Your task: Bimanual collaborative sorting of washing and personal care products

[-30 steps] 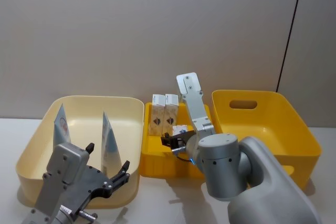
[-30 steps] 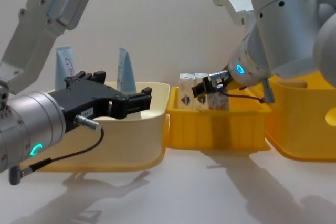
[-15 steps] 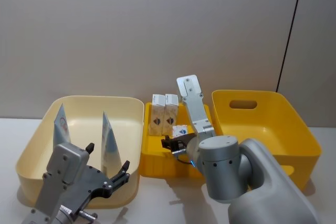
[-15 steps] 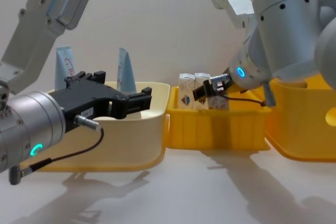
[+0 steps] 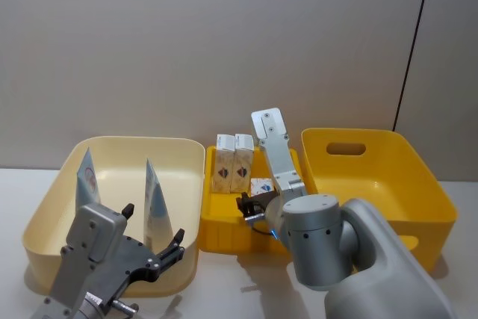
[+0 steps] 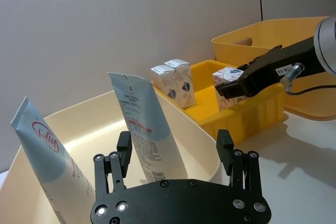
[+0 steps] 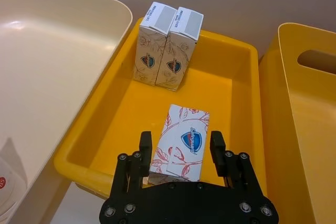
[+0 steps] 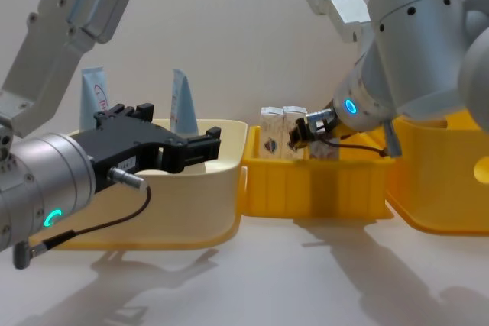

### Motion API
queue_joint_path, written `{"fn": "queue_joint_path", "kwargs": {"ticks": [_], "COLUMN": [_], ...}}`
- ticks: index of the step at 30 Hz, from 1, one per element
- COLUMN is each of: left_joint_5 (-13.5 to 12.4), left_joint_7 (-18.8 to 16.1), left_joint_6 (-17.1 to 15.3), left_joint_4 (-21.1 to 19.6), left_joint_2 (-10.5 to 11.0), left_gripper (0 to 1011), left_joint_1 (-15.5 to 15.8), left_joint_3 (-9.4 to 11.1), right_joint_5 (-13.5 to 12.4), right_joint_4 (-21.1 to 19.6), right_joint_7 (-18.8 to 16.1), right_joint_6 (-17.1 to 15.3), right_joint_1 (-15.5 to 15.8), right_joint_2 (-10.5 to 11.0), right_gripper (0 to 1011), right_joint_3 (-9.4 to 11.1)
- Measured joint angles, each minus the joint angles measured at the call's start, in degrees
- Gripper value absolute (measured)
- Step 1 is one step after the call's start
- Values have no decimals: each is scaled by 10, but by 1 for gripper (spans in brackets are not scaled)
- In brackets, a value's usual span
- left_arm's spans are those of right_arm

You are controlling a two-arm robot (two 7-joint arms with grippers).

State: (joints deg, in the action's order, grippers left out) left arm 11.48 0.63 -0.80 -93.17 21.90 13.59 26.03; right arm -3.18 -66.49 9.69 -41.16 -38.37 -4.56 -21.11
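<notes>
Two tall white tubes with light blue crimped ends stand in the cream bin. Two small white cartons stand upright at the back of the small yellow tray. My right gripper hangs low over this tray, closing around a third carton whose emblem faces up. My left gripper is open in front of the cream bin, with the nearer tube just beyond its fingers.
A large yellow bin with a handle slot stands right of the tray and touches it. The three containers form a row against a grey wall. Bare white table lies in front of them.
My right gripper has begun to close around the carton in the small yellow tray. The left arm has not moved.
</notes>
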Motion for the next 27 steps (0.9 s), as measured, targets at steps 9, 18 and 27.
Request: {"fn": "queue_joint_path", "kwargs": {"ticks": [9,18,27], "left_joint_5": [0,0,0], "left_joint_7": [0,0,0], "left_joint_6": [0,0,0], "left_joint_4": [0,0,0], "left_joint_2": [0,0,0], "left_gripper": [1003,1003,1003], "left_joint_1": [0,0,0], "left_joint_3": [0,0,0], "right_joint_5": [1,1,2], "right_joint_4": [0,0,-1], "right_joint_7": [0,0,-2], "right_joint_6": [-1,-1,2], "right_joint_1": [0,1,0], "right_joint_2": [0,0,0], "right_gripper": [450,441,443], "right_joint_3": [0,0,0]}}
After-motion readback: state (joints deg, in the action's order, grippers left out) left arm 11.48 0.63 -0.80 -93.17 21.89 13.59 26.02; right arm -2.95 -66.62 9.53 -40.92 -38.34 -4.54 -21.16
